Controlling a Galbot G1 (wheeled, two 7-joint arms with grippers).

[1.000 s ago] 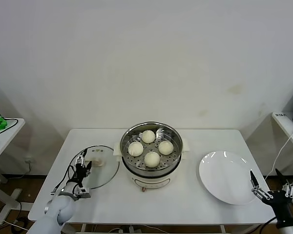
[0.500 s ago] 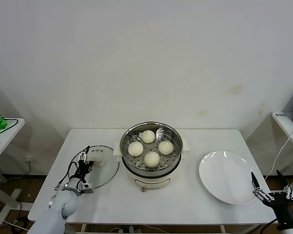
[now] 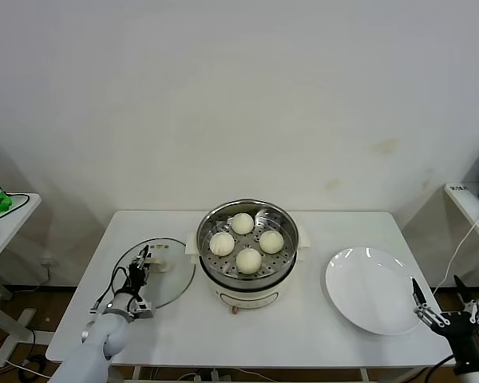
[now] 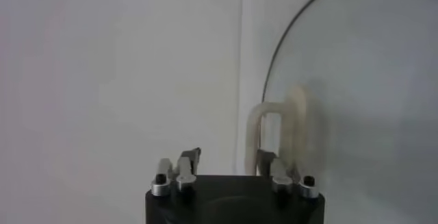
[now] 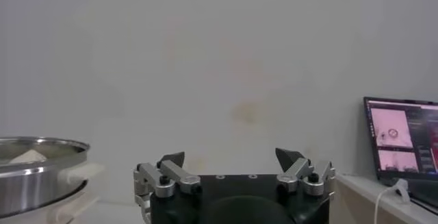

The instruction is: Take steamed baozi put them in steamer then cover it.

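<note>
Four steamed baozi (image 3: pixel 242 239) sit in the uncovered steamer (image 3: pixel 247 287) at the table's (image 3: pixel 303 335) middle, the cover (image 3: pixel 174 286) lies flat to its left with the left gripper (image 3: pixel 141 266) spread open over its cream handle, and the right gripper (image 3: pixel 449 307), open and empty, waits near the plate (image 3: pixel 367 291) at the right edge

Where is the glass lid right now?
In the head view, the cover lies flat on the table's left side, beside the steamer, with the left gripper over it.

Four baozi (image 3: pixel 242 242) in uncovered steamer (image 3: pixel 246 275)
</note>
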